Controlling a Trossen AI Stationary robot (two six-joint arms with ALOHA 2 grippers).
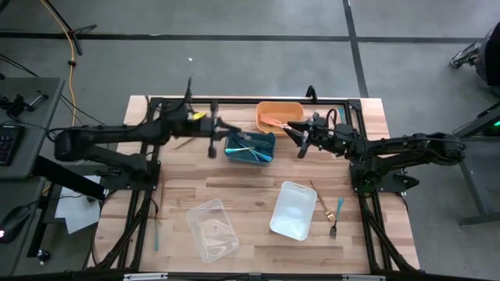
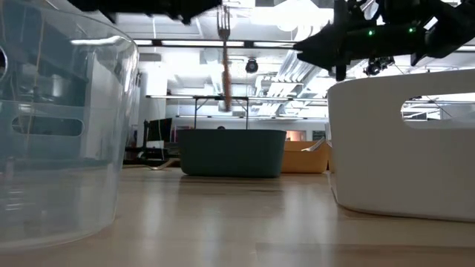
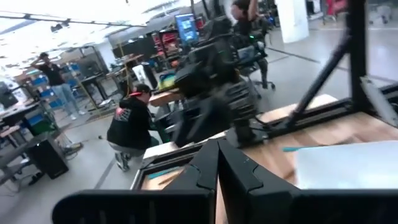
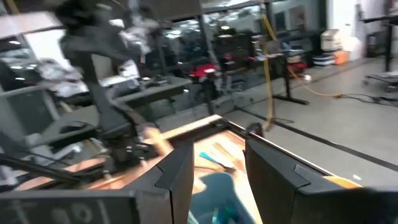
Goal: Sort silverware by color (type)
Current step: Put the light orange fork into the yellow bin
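Left gripper [image 1: 212,134] pinched together above the teal bin [image 1: 250,147]; right gripper [image 1: 301,138] with fingers apart, by the orange bin [image 1: 280,115]

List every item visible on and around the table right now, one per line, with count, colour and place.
Orange rectangular plastic bin: one, far edge, salmon-handled silverware inside.
Teal rectangular plastic bin: one, centre, teal-handled pieces inside.
White rectangular plastic bin: one, near right.
Clear rectangular plastic bin: one, near left.
Loose fork and teal-handled piece: right of the white bin.
Salmon-handled fork: one, hanging above the table in the low view.
People: three, in the room behind.
Left pincer: shut, beside the teal bin.
Right pincer: open, between the orange and teal bins.
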